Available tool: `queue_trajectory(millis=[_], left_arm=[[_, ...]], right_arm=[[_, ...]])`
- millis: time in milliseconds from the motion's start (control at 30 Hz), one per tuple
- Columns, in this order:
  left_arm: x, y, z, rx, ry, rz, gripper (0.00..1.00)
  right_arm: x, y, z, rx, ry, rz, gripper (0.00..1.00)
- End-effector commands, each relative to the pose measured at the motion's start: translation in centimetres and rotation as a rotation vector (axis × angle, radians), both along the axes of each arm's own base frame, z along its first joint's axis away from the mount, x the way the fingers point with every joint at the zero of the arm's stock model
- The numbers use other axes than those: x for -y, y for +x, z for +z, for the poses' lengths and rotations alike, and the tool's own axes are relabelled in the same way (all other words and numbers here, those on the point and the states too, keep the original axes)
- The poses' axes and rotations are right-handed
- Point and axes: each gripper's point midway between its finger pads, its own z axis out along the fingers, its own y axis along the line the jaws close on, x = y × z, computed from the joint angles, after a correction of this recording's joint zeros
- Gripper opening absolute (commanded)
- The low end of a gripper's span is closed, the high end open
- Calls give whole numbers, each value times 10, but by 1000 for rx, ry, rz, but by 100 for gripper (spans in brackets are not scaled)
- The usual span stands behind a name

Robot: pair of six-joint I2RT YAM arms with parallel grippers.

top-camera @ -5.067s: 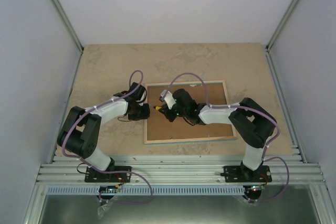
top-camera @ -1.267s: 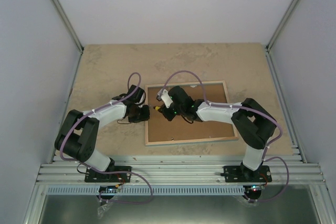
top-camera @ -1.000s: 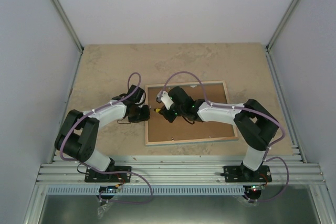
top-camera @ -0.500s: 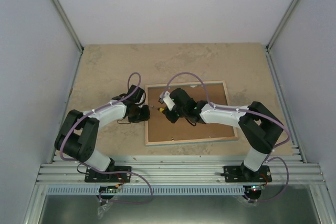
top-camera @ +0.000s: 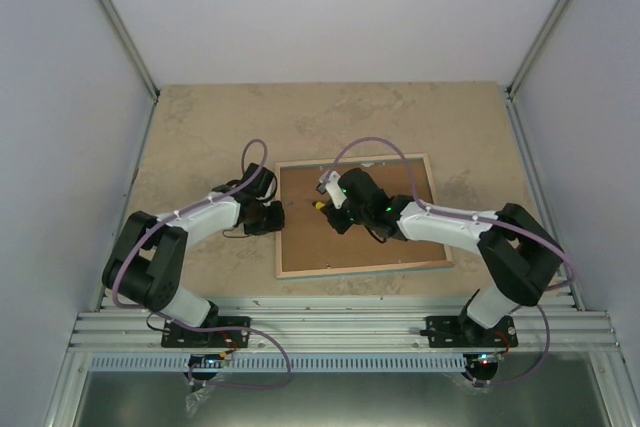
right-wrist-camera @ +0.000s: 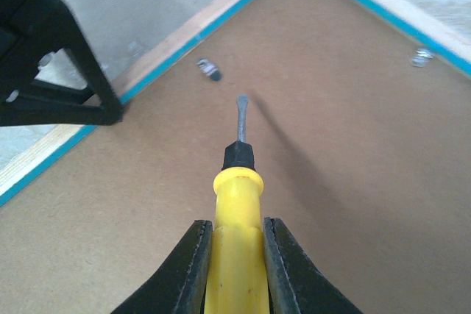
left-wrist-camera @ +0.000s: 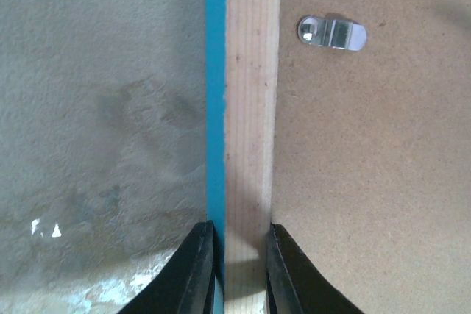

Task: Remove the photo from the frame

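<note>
Two tools are shown at work on the frame (top-camera: 362,267), which is laid face down on the tabletop (top-camera: 200,127) with its brown backing board (top-camera: 330,239) uppermost. The left tool (left-wrist-camera: 238,259) is clenched on the frame's left rail, one finger against the turquoise outer edge and the other against the inner side of the pale wood, so that the frame is pinned. The right tool (right-wrist-camera: 232,255) is closed around the yellow handle of a flat-bladed screwdriver (right-wrist-camera: 236,182), whose tip is moving over the board, away from a small metal retaining clip (right-wrist-camera: 210,69) beside that rail; contact between blade and board cannot be told. A second clip (right-wrist-camera: 420,57) is seen by the adjoining rail. The photo is visible in no view and is judged to lie beneath the backing board, inside the frame.

The step in hand is judged to be the release of the backing: the clips are to be turned or levered clear while the frame is steadied. For the next move, the tip must be brought to another clip and engaged at its edge, with light downward force so that the board is not gouged. No part of the board is yet lifted.
</note>
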Motion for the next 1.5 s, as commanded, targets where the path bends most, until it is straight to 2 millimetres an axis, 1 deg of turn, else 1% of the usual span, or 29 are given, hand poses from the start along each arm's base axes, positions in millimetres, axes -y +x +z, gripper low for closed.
queue_trajectory(millis=[0, 100, 267, 367, 433, 567, 600, 733, 800, 867, 933, 1000, 1067, 1100, 1200, 1333, 1467], left_arm=[[2, 0, 9, 14, -46, 79, 9], [-3, 2, 12, 29, -42, 136, 9], [-9, 3, 23, 56, -76, 253, 8], [-8, -1, 25, 48, -140, 332, 8], [-5, -5, 25, 36, -191, 375, 9], [-5, -13, 24, 19, -233, 428, 17], [-6, -15, 24, 21, -234, 431, 18], [-13, -17, 29, 36, -203, 443, 29], [-19, -16, 36, 62, -169, 441, 38], [-29, -14, 41, 86, -96, 435, 46], [-38, -7, 52, 131, -23, 403, 54], [-45, 4, 63, 175, 64, 351, 61], [-47, 18, 71, 215, 151, 259, 67], [-48, 25, 74, 227, 191, 218, 69], [-47, 46, 76, 245, 282, 99, 71], [-54, 75, 73, 263, 379, 5, 76], [-61, 103, 65, 261, 376, -38, 78]], right_arm=[[20, 16, 27, 63, 67, -106, 0], [35, 23, 42, 105, 102, -161, 0], [63, 33, 59, 129, 176, -258, 0], [68, 33, 63, 127, 205, -257, 0], [69, 31, 61, 117, 205, -248, 0], [73, 31, 59, 120, 210, -246, 0], [70, 28, 59, 110, 225, -225, 0], [67, 26, 60, 102, 246, -201, 0], [65, 25, 62, 97, 257, -190, 0], [65, 24, 63, 99, 265, -183, 0], [65, 23, 64, 100, 271, -177, 0], [64, 22, 65, 101, 276, -171, 0], [64, 21, 66, 103, 278, -167, 1], [64, 20, 66, 103, 279, -165, 0], [65, 19, 66, 103, 280, -161, 0], [68, 17, 69, 114, 283, -164, 0], [68, 14, 70, 110, 282, -157, 0]])
